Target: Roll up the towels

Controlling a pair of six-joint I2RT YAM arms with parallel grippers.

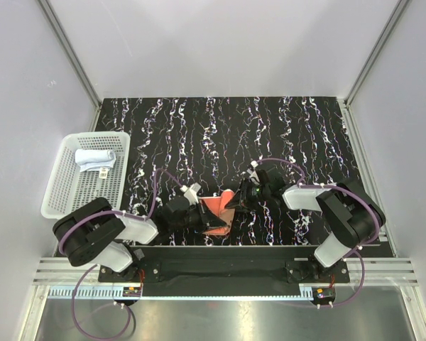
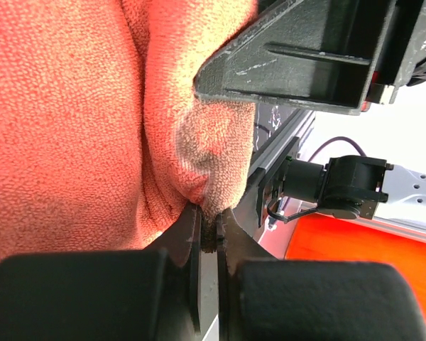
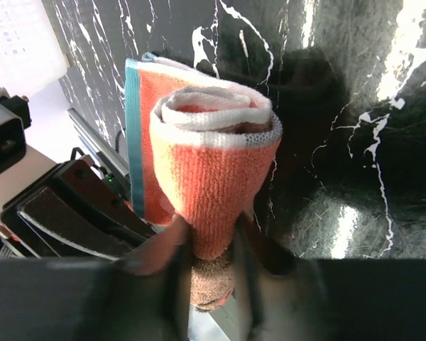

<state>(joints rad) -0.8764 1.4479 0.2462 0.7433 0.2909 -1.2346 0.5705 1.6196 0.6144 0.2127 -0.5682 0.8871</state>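
The rust-brown towel point(image 1: 214, 210) with red-orange face and teal edge lies at the table's near middle, between both grippers. My left gripper point(image 1: 207, 218) is shut on a fold of it point(image 2: 199, 153). My right gripper point(image 1: 236, 199) is closing on the towel's rolled end point(image 3: 211, 163), where white and orange layers coil and the teal edge shows at left. The right gripper's finger also shows in the left wrist view point(image 2: 291, 60), above the cloth. The white to pale blue towel point(image 1: 94, 159) lies rolled inside the white basket at the left.
The white perforated basket point(image 1: 67, 193) stands at the table's left edge. The black marbled mat point(image 1: 270, 135) covers the table. Grey walls close in the back and sides. A metal rail runs along the near edge.
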